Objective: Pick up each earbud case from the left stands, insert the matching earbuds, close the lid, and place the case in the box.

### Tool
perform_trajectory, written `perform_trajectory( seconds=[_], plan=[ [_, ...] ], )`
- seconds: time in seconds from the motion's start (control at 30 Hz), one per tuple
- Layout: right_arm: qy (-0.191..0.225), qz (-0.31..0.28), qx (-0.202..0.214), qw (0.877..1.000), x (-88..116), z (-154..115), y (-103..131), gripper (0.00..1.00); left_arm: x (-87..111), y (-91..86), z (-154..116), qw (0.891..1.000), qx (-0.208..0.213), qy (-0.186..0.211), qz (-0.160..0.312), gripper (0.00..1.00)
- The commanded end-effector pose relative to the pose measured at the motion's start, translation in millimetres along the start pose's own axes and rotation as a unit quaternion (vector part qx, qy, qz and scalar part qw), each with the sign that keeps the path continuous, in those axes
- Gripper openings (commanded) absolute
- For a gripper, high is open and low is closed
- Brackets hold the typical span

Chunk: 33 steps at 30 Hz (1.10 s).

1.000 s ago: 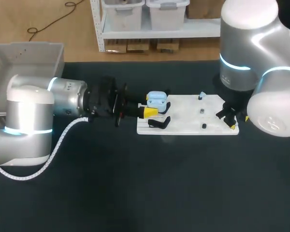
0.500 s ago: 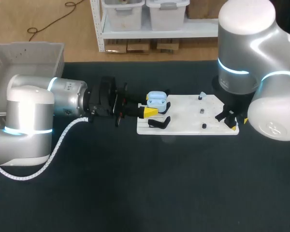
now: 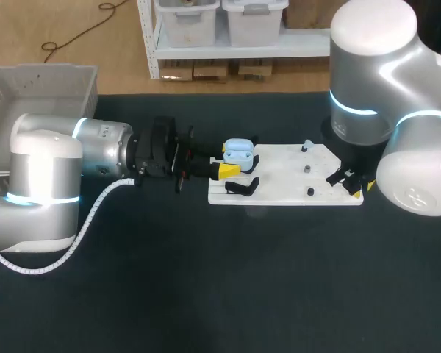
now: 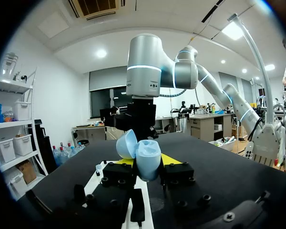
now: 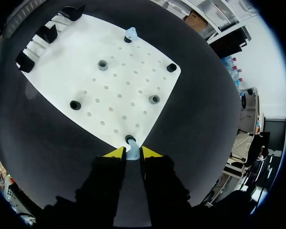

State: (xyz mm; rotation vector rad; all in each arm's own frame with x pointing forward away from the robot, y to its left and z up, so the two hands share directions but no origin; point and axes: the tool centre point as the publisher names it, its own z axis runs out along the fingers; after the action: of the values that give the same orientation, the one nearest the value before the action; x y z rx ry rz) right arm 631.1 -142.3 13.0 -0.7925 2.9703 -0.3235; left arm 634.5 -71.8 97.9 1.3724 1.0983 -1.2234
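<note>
case (image 3: 237,151): board (image 3: 279,185) left end | earbud (image 5: 132,153): board right corner

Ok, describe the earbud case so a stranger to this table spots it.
Find the white pegboard mid-table. At its left end, the left gripper holds the earbud case. Unlike the black stands beside it, it is pale blue, lid open.

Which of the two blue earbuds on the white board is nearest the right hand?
The earbud at the board corner, directly at the right hand. The other earbud sits at the far edge, across the board.
</note>
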Motion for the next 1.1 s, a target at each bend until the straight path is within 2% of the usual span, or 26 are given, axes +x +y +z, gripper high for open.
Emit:
perform_trajectory(
  seconds=[0.03,0.3,0.63,0.77,0.83,0.9,1.1],
  plan=[
    [-0.001,0.001,0.002,1.0,0,1,1,0.0,-0.4,-0.9,0,1.0,-0.002,0.001,0.0,0.0],
    [0.006,0.007,0.005,1.0,7,-7,3,0.0,-0.4,-0.9,0,1.0,-0.002,0.001,0.0,0.0],
    [0.008,0.046,0.031,0.998,13,-54,13,0.0,-0.4,-0.9,0,1.0,-0.002,0.001,0.0,0.0],
    [0.02,0.084,0.034,0.996,10,-84,26,0.0,-0.4,-0.9,0,1.0,-0.002,0.001,0.0,0.0],
    [0.021,0.109,0.024,0.993,7,-96,32,0.0,-0.4,-0.9,0,1.0,-0.002,0.001,0.0,0.0],
    [0.027,0.162,-0.001,0.986,1,-113,42,0.0,-0.4,-0.9,0,1.0,-0.002,0.001,0.0,0.0],
    [0.012,0.22,-0.031,0.975,-16,-149,76,0.0,-0.4,-0.9,0,1.0,-0.002,0.001,0.0,0.0]
  ],
)
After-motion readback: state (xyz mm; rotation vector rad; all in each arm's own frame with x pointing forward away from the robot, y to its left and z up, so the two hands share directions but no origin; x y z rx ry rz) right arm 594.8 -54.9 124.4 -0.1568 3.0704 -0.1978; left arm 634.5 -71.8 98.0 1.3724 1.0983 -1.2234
